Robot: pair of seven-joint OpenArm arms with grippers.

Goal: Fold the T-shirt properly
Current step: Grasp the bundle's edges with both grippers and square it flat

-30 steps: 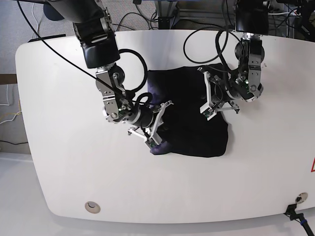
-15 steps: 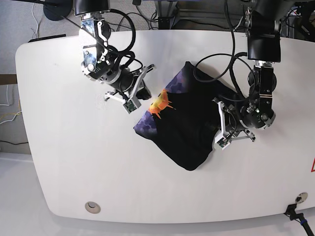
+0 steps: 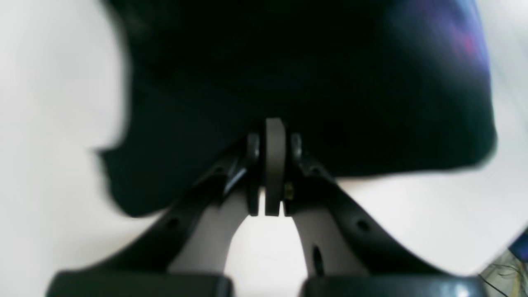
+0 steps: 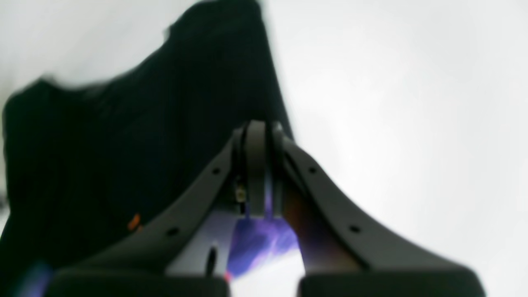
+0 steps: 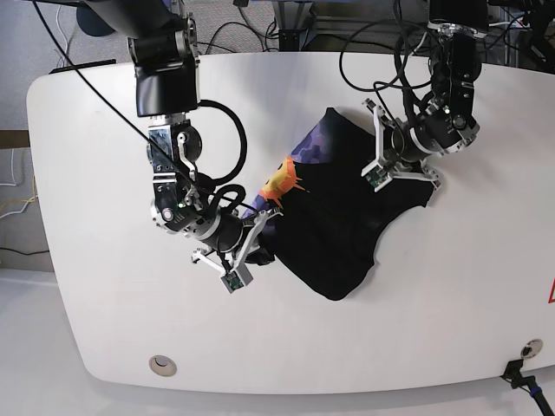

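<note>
**Both my claws shut above the black shirt, mid-table**

The large black short-sleeved cloth T-shirt [image 5: 347, 221] lies crumpled near the middle of the white oval tabletop [image 5: 113, 295], between my two arms. In the base view its far-left corner shows a patch of purple cloud print, and just below that patch an orange-yellow sun print stands out at the shirt's left edge. More purple print shows below the sun; the rest of the visible cloth is plain black, drawn to a blunt point toward the near edge of the table.

My left claw [image 5: 375, 178], on the right of the base view, is above the shirt's right side. Its wrist view shows my left claw [image 3: 274, 136] with the jaws pressed together, their tips above the black fabric; the cloth fills the upper part of that view, with a blurred purple tint at its top right.

My right claw [image 5: 234, 276], on the left of the base view, is above the shirt's left edge, below the sun print. Its wrist view shows my right claw [image 4: 258, 140] with the jaws closed, black cloth rising behind the tips and purple print visible beneath them. Both wrist views are blurred, so I cannot tell how much fabric, if any, either claw has.
</note>
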